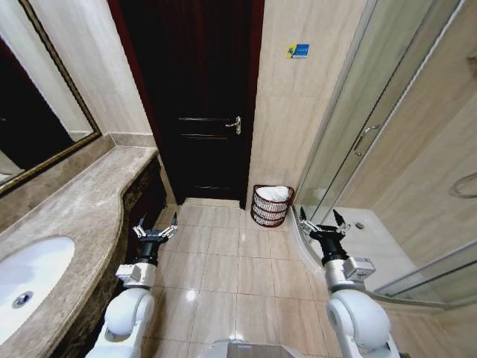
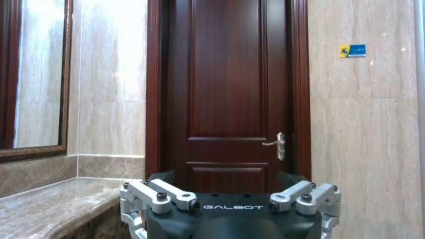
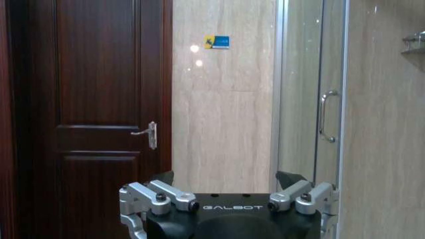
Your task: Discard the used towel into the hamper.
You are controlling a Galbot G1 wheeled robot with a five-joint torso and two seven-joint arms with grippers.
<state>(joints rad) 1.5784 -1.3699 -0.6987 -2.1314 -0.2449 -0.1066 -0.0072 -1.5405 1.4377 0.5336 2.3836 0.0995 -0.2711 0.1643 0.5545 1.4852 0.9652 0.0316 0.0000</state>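
The hamper, a low dark reddish-brown banded basket, stands on the tiled floor against the wall, between the door and the shower glass. A white towel lies bunched inside it, showing above the rim. My left gripper is held out over the floor beside the vanity, open and holding nothing. My right gripper hovers just right of the hamper near the shower threshold, also open and holding nothing. Both grippers are well short of the hamper and point toward the far wall.
A dark wooden door with a lever handle is shut straight ahead. A marble vanity with a white sink runs along the left. A glass shower enclosure fills the right. Beige floor tiles lie between.
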